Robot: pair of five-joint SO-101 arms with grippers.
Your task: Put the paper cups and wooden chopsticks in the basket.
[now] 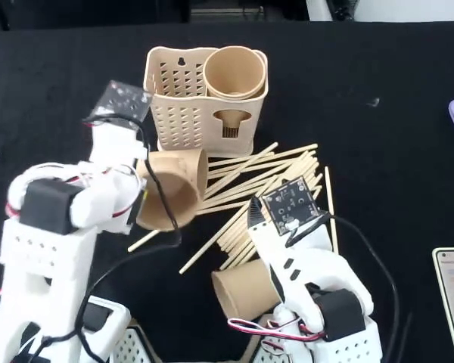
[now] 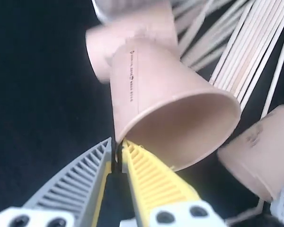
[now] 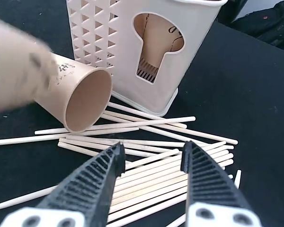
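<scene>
left gripper [image 2: 117,144]: clenched on the rim of a cup, with the grey finger outside the wall and the yellow one inside the mouth.
held cup [image 2: 170,104]: tilted in the left gripper, just in front of the basket's left half in the high view. i cannot tell whether it touches the table.
lying cup [image 3: 80,97]: on its side on the table just in front of the basket, with its mouth toward the right arm. its rim is right by the far sticks, and the held cup is just beside it.
near cup [image 1: 246,291]: on its side beside the right arm's base, at the near end of the stick pile and well apart from the basket.
basket cups [image 1: 234,72]: nested upright in the basket's right compartment. one shows through the front cut-out in the right wrist view.
basket [image 1: 178,113]: upright at the far middle of the table, with two compartments and perforated walls.
sticks [image 1: 265,185]: a loose fan flat on the table, between the basket and the right arm. one lies a little apart on the right side of the pile.
right gripper [image 3: 154,151]: released, with the black fingers partly open. it hovers over the sticks and grasps nothing.
table [image 1: 378,151]: covered in black.
phone [image 1: 452,299]: at the table's right edge, well apart from the sticks.
</scene>
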